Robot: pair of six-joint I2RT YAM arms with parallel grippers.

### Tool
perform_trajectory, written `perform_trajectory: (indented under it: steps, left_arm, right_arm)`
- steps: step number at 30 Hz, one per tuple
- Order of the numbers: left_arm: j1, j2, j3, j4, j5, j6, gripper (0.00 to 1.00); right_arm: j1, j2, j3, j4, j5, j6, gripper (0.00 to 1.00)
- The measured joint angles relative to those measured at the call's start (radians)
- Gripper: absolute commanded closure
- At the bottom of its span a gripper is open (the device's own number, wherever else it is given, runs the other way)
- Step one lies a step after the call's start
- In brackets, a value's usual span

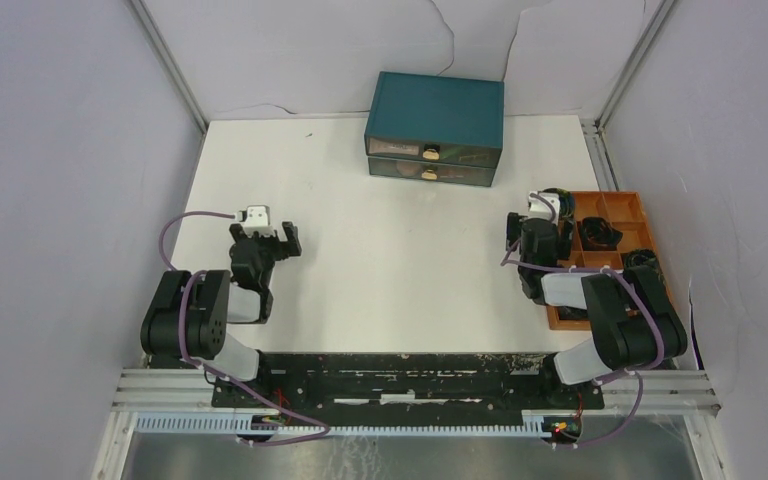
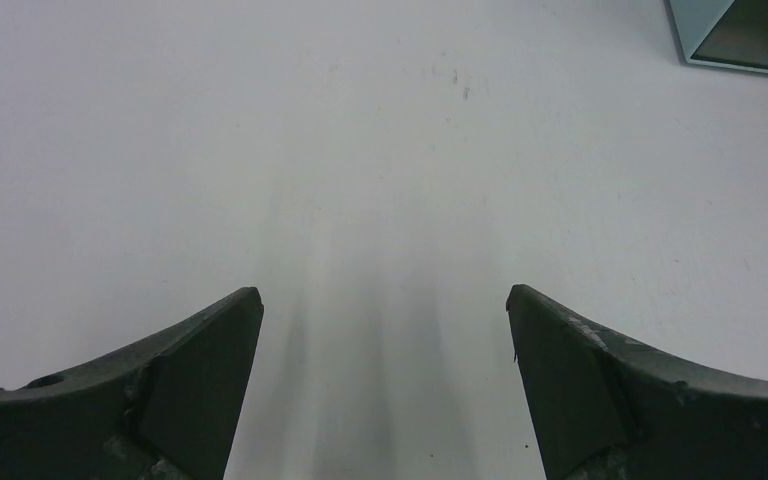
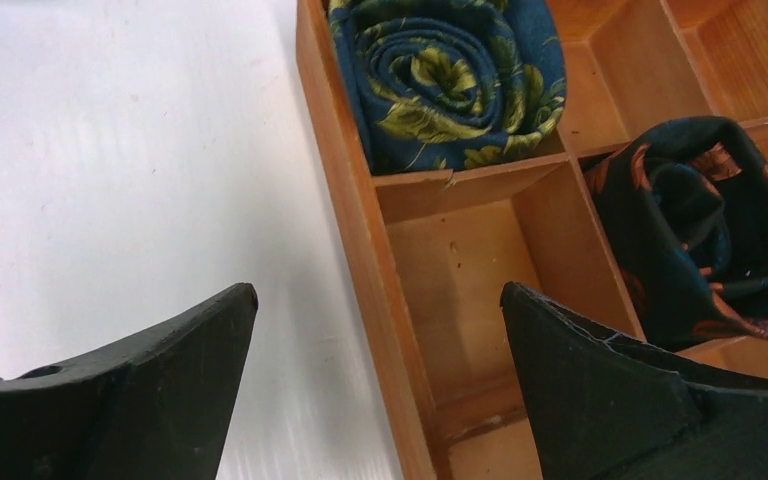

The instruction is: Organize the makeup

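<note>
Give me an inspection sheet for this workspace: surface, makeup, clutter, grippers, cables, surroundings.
Surface: white table, bare in the middle, with a few faint marks.
Job's things: makeup, nothing seen.
Clutter: teal drawer box at the far edge; wooden divided tray on the right, with a blue-and-yellow fabric roll and a dark orange-patterned fabric roll in separate compartments.
Grippers: left gripper open over bare table; right gripper open above the tray's left wall; neither holds anything.
Cables: purple cables looped along both arms.
Surroundings: white panels on three sides.
</note>
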Motion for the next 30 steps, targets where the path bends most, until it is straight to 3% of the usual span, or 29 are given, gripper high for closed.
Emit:
perform_trajectory:
  steps: [3,6,30]
  left_arm:
    - [0.0,0.0,0.002,-0.003,-0.003,0.0,0.01]
    - [0.0,0.0,0.003,-0.005,-0.003,0.0,0.01]
    - [0.0,0.0,0.005,-0.006,-0.029,0.0,0.01]
  right_arm:
    - [-0.035,0.007,-0.001,0.033,-0.029,0.009,0.0]
    - [-0.055,0.04,-0.039,0.181,-0.05,0.01,0.0]
    - [-0.076,0.048,-0.052,0.232,-0.121,0.013,0.0]
